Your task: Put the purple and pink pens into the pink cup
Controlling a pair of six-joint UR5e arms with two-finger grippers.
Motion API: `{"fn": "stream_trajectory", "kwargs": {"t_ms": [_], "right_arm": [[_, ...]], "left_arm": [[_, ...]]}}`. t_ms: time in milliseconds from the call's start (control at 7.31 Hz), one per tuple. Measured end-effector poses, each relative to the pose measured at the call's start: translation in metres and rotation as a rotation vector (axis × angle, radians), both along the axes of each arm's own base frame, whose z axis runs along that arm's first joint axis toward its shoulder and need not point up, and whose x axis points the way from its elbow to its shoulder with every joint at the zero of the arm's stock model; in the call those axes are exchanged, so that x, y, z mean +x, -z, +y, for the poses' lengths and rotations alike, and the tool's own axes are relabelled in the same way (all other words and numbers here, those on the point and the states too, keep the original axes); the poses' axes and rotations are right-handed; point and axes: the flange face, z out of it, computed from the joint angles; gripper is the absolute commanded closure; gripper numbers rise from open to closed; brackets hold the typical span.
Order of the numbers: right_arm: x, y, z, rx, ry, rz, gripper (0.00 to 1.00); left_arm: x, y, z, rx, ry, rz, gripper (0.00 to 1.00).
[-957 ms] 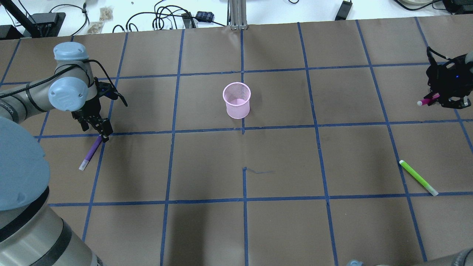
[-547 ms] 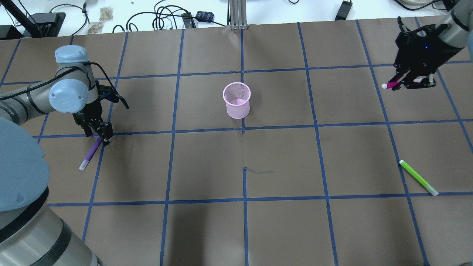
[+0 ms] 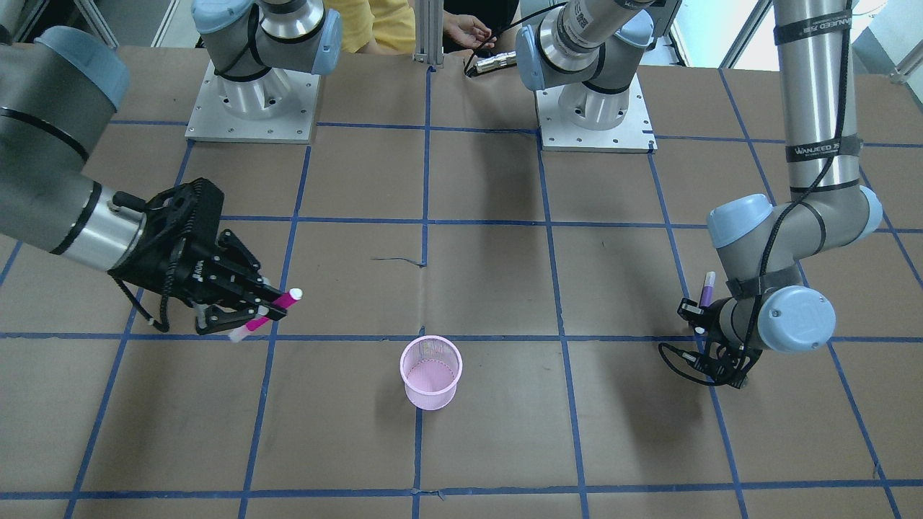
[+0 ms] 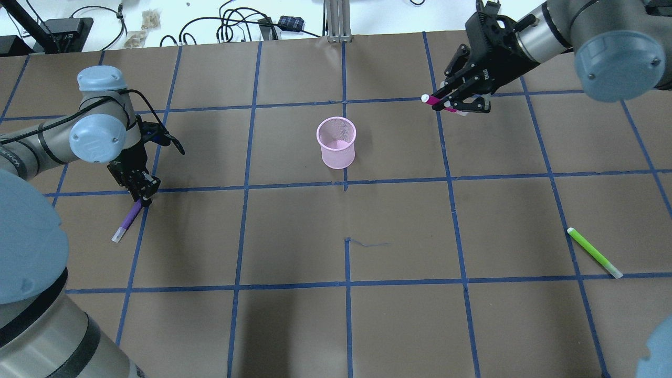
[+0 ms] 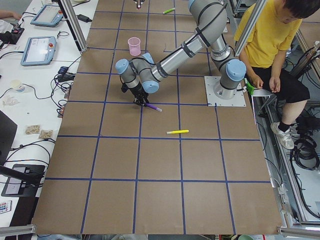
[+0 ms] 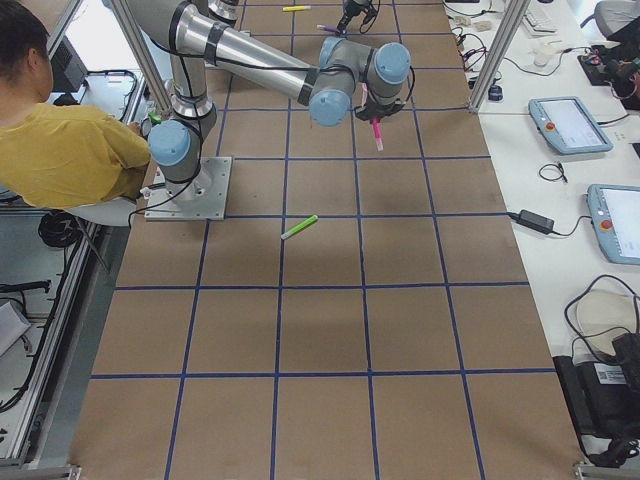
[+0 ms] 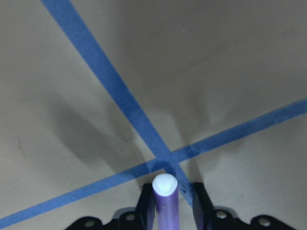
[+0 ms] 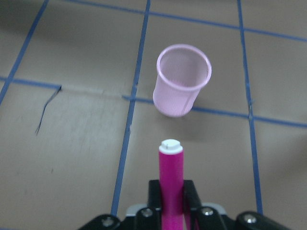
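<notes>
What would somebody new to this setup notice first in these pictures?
Probably the right claw, holding a pink pen in the air, up and to the right of the mid-table pink cup in the overhead view. Next, the left claw, set down around one end of the purple pen lying at the table's left. A bright green pen lies alone on the right.

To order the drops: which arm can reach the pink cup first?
Right: right gripper holds the pink pen aloft near the pink cup; left gripper is still closing around the purple pen low, farther away.
</notes>
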Motion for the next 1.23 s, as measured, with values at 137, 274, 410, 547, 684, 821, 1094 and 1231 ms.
{"fn": "stream_trajectory", "kwargs": {"t_ms": [137, 274, 410, 547, 684, 821, 1094, 1231], "right_arm": [[0.039, 0.006, -0.006, 0.000, -0.010, -0.113, 1.00], [0.077, 0.014, -0.014, -0.015, -0.014, -0.197, 1.00], [0.110, 0.025, -0.019, -0.018, -0.006, -0.251, 1.00], [0.133, 0.039, -0.024, -0.019, 0.007, -0.277, 1.00], [0.144, 0.056, -0.029, -0.018, 0.020, -0.287, 1.00], [0.149, 0.069, -0.032, -0.014, 0.027, -0.289, 1.00], [0.152, 0.084, -0.034, 0.004, 0.032, -0.291, 1.00], [0.155, 0.090, -0.033, 0.017, 0.029, -0.295, 1.00]], "left_arm": [[0.000, -0.001, -0.001, -0.003, -0.003, 0.004, 1.00], [-0.001, -0.005, -0.003, -0.015, -0.006, 0.011, 1.00], [-0.002, -0.014, -0.004, -0.030, -0.006, 0.010, 1.00], [-0.003, -0.024, -0.004, -0.045, -0.006, 0.007, 1.00], [-0.004, -0.035, -0.004, -0.059, -0.007, 0.008, 1.00], [-0.006, -0.043, -0.003, -0.068, -0.012, 0.013, 1.00], [-0.010, -0.054, 0.000, -0.076, -0.020, 0.018, 1.00], [-0.011, -0.058, 0.000, -0.080, -0.019, 0.017, 1.00]]}}
